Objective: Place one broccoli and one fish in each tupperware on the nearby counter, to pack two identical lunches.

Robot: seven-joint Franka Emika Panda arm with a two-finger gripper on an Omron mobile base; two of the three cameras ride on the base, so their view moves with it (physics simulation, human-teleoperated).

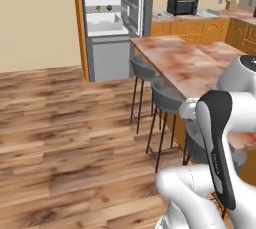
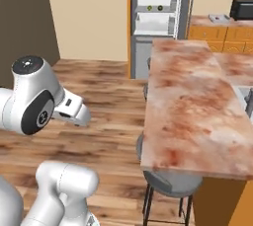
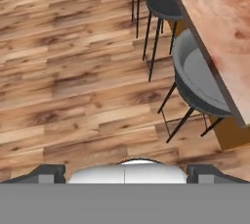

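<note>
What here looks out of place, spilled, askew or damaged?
One thing: the tall white fridge at the far wall stands with its door swung open, shelves exposed. Otherwise nothing stands out: the grey bar stools sit upright along the mottled pink-brown stone counter, nothing is spilled on the wooden plank floor, and the hand is open, holding nothing.

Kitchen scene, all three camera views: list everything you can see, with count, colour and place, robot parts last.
Long mottled pink-brown stone counter: one, right of the wood floor.
Grey bar stools on thin dark legs: at least three, tucked along the counter's edge.
Open white fridge with shelves: one, far end, door swung open.
Black microwave: one, on the back worktop.
Orange wooden cabinets: several, along the back wall.
Brown plank floor: left and centre.
White robot arm with dark joints: one, foreground.
Gripper: jaws wide open, holding nothing, over the floor.
</note>
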